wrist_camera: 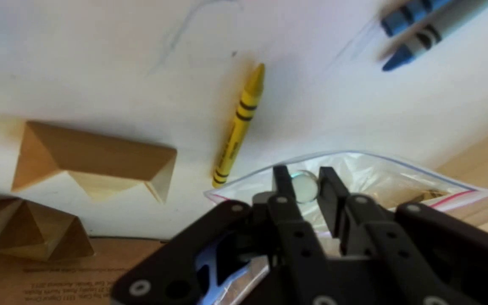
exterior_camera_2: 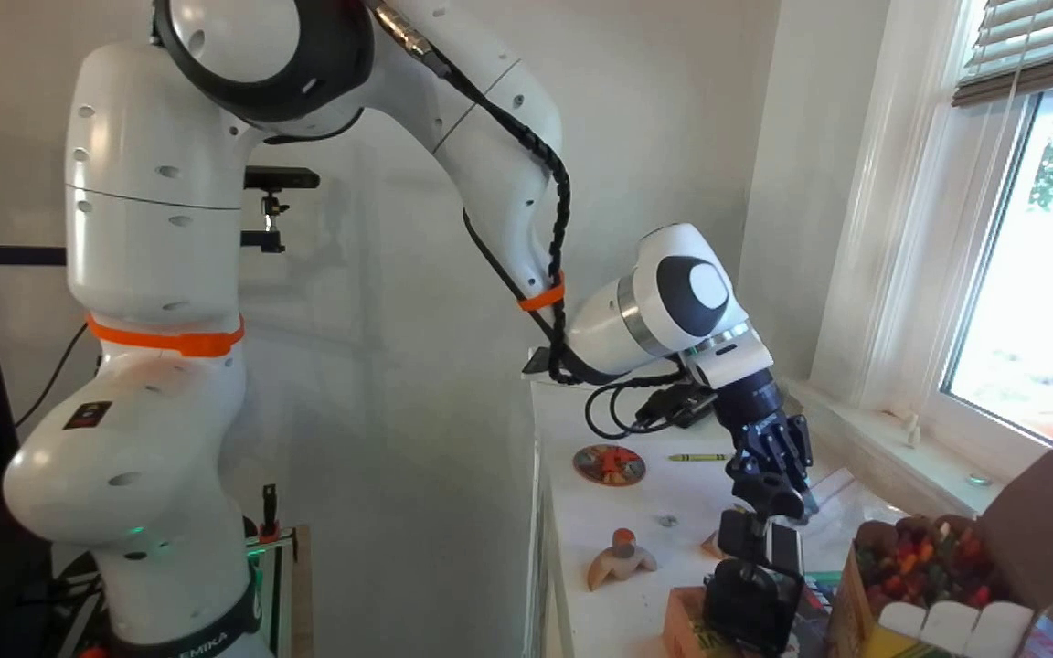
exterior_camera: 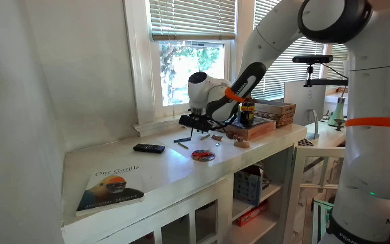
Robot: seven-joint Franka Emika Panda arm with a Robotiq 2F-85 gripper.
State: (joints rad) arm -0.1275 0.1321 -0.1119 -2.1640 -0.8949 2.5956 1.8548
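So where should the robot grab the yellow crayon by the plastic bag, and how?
Probably around its middle, straight down from above, squeezing its two long sides. The yellow crayon lies flat and is long and thin, so the middle should balance best, and its blunt end is close to the plastic bag. The gripper holds a glassy bead, so put that down first.

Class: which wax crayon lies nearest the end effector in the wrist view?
The yellow, black-banded crayon, its blunt base toward the end effector; the blue crayon and grey-wrapped, blue-tipped crayon lie farther off, upper right.
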